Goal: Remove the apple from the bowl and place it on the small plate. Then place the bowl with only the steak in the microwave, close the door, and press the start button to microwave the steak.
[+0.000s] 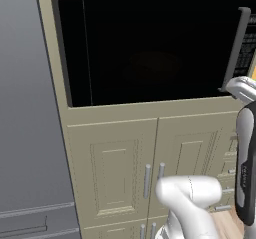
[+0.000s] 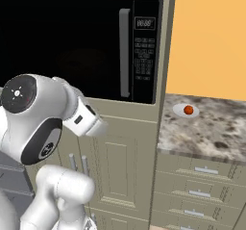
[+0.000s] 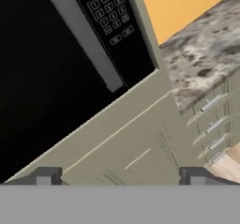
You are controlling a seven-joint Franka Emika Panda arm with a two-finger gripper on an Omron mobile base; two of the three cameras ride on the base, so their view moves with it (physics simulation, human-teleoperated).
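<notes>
We see the large built-in black microwave set into a tall beige cabinet column, with its wide black glass door shut flush across the dark front. The long vertical grey bar handle runs down the door's right side, and just right of it sits the button panel with a small display at its top. In the hand view the same handle and panel slant across the upper part, tilted with the hand.

The two-finger gripper hangs in front of the beige cabinet face just below the microwave's lower right corner. Its two dark fingertips stand far apart with nothing between them, so we read the jaws as spread wide and empty. They touch neither the door nor the panel.

To the right of the cabinet column, a speckled stone counter stretches beneath an orange wall. On it, well apart from the gripper and far to its right, lies the small flat grey-white plate, and the small round red-orange apple rests on that plate. Left of the microwave column stands a tall plain grey appliance.
</notes>
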